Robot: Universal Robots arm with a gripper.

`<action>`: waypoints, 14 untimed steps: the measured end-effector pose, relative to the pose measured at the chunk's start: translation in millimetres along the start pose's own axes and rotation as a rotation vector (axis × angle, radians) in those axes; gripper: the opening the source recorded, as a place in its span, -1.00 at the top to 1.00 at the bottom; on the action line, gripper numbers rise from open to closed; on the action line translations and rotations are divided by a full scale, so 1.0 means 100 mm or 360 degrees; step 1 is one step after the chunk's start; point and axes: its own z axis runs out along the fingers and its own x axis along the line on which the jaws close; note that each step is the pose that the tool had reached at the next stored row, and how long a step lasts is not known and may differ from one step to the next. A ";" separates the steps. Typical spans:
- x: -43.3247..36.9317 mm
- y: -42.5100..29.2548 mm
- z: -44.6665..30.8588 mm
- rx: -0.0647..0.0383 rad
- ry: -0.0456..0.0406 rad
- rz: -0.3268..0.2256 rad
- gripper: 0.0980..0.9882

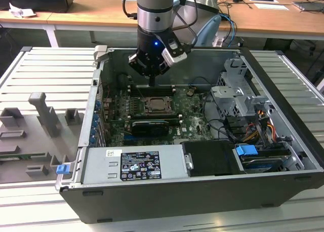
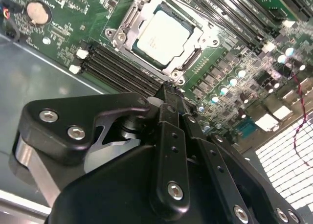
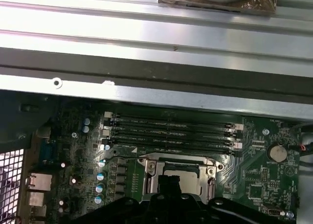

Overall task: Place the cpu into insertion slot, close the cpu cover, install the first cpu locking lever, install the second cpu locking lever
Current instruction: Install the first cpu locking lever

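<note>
While the cpu (image 2: 161, 38) lies in the insertion slot (image 2: 191, 57) under the cpu cover (image 2: 128, 24), the end effector (image 2: 168, 91) — tips pressed together, gripping nothing — hangs just beside it, where a push landing off target would likely scrape the memory slots (image 2: 117, 70).

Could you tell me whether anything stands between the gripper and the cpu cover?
Nothing visible does: the gripper hangs above the memory slots next to the cpu cover, with only open air between them.
</note>
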 end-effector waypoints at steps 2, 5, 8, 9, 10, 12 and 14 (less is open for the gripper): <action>0.000 0.000 0.000 0.0000 0.0002 -0.0038 0.98; 0.003 0.000 0.000 -0.0001 0.0004 -0.0064 0.98; 0.040 0.004 0.000 -0.0001 0.0004 -0.0067 0.98; 0.070 0.007 0.001 -0.0001 0.0004 -0.0067 0.98; 0.090 0.010 0.002 -0.0001 0.0003 -0.0066 0.98; 0.104 0.011 0.006 0.0000 0.0001 -0.0033 0.98; 0.107 0.011 0.008 0.0000 -0.0001 0.0001 0.98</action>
